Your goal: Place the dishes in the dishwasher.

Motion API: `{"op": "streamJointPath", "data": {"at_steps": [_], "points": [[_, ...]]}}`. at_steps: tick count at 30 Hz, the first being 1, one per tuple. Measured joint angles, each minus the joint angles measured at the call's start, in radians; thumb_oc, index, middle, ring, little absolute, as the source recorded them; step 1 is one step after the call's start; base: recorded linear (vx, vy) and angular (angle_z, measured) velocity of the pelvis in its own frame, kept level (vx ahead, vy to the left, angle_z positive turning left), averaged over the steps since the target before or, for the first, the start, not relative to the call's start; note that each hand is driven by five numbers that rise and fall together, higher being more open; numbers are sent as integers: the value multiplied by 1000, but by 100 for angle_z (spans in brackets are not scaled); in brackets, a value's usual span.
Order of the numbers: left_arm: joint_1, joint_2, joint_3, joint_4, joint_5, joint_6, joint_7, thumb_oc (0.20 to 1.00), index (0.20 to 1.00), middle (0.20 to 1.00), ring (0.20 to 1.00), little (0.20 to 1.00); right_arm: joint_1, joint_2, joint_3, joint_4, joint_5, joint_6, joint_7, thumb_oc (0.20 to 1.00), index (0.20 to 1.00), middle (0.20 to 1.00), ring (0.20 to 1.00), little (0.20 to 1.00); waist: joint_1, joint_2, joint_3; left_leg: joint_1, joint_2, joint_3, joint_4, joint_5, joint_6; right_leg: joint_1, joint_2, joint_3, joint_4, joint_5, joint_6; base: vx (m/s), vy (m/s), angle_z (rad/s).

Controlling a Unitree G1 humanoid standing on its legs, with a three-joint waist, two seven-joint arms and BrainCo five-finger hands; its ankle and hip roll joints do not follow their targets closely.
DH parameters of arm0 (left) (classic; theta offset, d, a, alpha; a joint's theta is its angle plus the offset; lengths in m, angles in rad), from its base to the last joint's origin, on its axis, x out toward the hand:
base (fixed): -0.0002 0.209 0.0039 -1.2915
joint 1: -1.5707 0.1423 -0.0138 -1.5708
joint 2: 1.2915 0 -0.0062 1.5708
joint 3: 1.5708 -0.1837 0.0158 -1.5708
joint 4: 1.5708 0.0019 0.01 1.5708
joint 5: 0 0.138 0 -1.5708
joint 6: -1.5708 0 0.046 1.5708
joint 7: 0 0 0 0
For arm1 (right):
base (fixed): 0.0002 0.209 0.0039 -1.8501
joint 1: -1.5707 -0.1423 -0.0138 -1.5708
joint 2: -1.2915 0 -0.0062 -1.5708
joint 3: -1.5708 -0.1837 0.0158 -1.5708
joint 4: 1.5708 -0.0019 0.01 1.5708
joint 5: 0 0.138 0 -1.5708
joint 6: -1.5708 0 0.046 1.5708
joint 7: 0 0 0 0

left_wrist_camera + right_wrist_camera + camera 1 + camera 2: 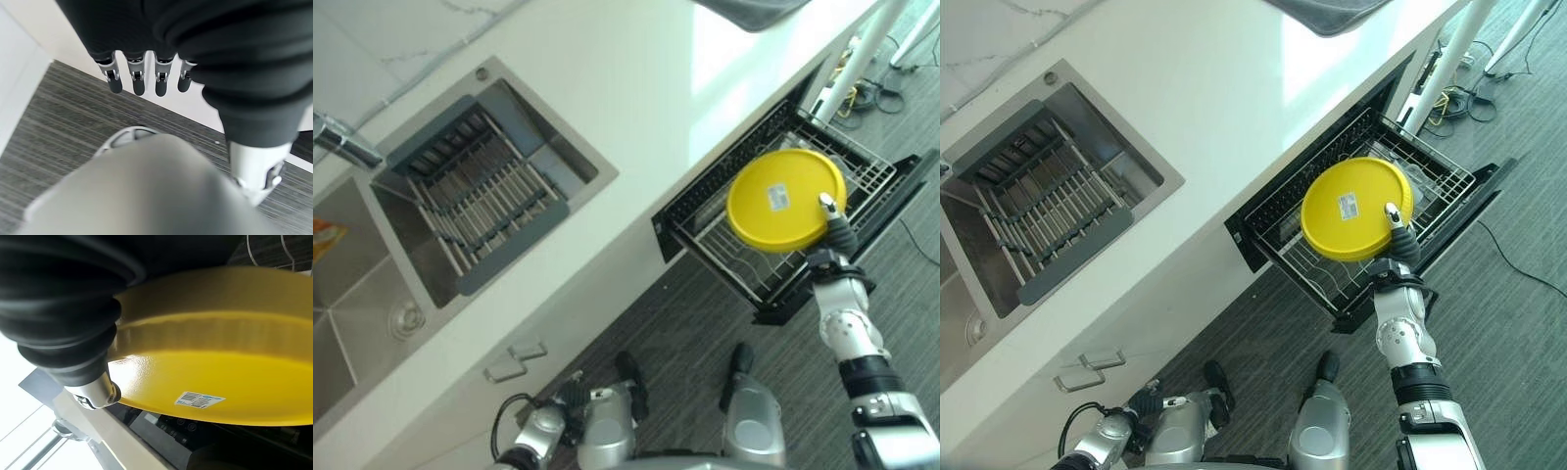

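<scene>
A steel sink (372,284) with a grey drying rack (475,191) fills the left, a white countertop (636,88) running diagonally beside it.

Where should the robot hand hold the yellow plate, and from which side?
At the rim. The plate is flat and wide, with its labelled underside showing, so only the thin edge offers a pinch between thumb and fingers. Coming from the robot's near edge, as the right robot hand does now, seems best: the far edge then stays free to go down into the rack.
</scene>
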Motion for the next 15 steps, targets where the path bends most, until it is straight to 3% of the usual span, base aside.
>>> {"op": "streamJointPath", "data": {"at_steps": [9,15], "points": [[-27,3,5,26,-35,25,35,1000,1000,1000,1000,1000,-96,-98,2,98,-292,37,-43,200,200,200,200,200,4,-6,17,-25,1,-26,33,-6,3,-4,-13,-14,28,-9,1,9,28,7],[-68,24,12,4,-56,31,38,1000,1000,1000,1000,1000,-207,-243,9,251,-550,78,-74,200,200,200,200,200,28,-10,61,-111,19,-58,108,-17,8,-76,-26,-25,107,-33,-10,-28,-9,11]]}}
